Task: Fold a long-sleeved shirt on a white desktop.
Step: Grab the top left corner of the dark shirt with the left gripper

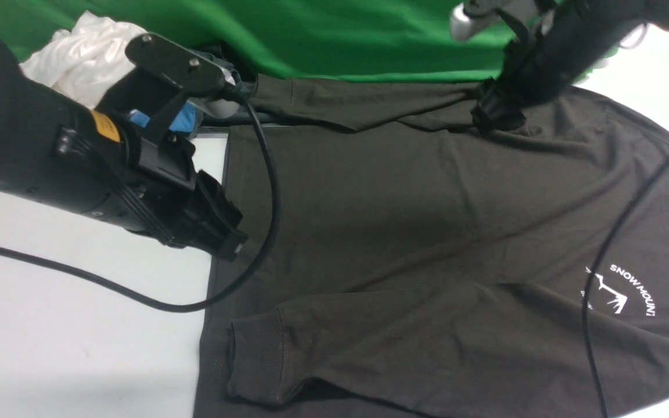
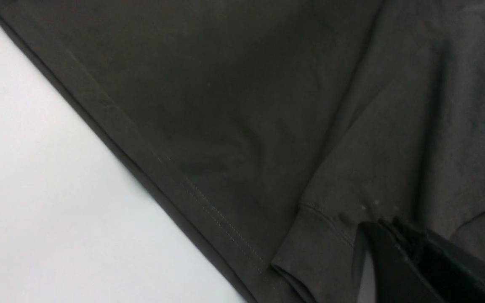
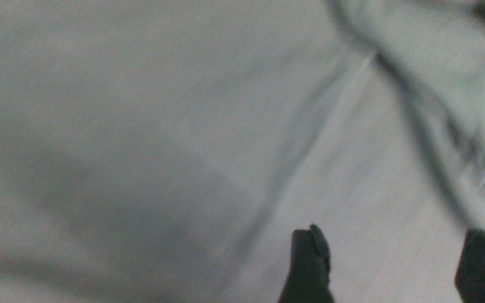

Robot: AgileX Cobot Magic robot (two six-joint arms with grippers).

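The long-sleeved shirt (image 1: 416, 232) lies spread on the white desktop (image 1: 50, 325), dark brownish-black, with its white mountain logo (image 1: 616, 293) at the right. Its near sleeve lies across the body and ends in a ribbed cuff (image 1: 259, 360). The far sleeve (image 1: 358, 104) lies folded along the back edge. My left gripper (image 1: 227, 232) is shut and empty, hovering by the shirt's hem (image 2: 209, 210), with the cuff (image 2: 322, 248) close to its tips (image 2: 387, 223). My right gripper (image 1: 497, 119) is above the far sleeve fold. It stands open (image 3: 394, 244), with cloth (image 3: 183, 126) below it and nothing between the fingers.
A crumpled white garment (image 1: 85, 52) and something blue (image 1: 177, 122) lie at the back left, in front of the green backdrop (image 1: 340, 35). A black cable (image 1: 268, 174) loops from the left arm over the shirt's edge. Another cable (image 1: 630, 232) hangs across the right side.
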